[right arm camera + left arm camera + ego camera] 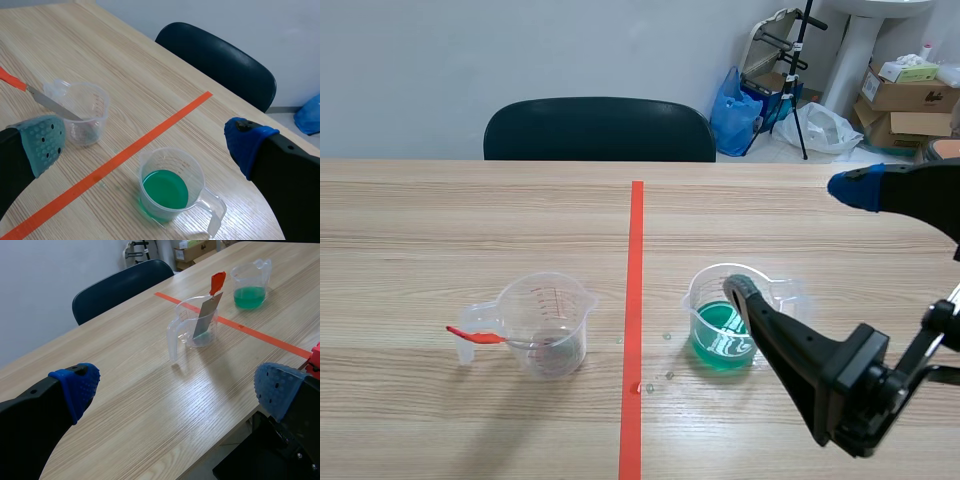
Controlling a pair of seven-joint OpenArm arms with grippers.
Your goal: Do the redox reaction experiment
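Scene view: right gripper [792,237] hangs over the green cup [724,327], fingers spread wide. 1 finger [740,290] is low at the cup's near rim, the other [855,188] high and well off to the side. The arm comes in nearly level from the right, pointed toward the tape line [635,300]. The green cup stands on the table [420,220] right of that line. The clear cup [548,322] stands left of it, with a metal strip [480,336] leaning out over its rim. A few droplets [668,375] lie by the tape. The left arm is out of shot here.

Left wrist view: left gripper [177,387] spread, holding nothing, parked near the table's near edge. The clear cup [195,327] is well ahead of it and the green cup [250,290] is past the tape.

Right wrist view: the pads [42,142] are apart, with the green cup [170,190] just below and between them. No contact that I can see.

My read: this is the pre-grasp on the green cup, with nothing lifted yet. Next move – drop lower, centre the cup wall between both pads, then close gently, since thin plastic will likely flex. After that, probably pour over the strip. Watch the cup's spout and handle – the liquid could slosh.
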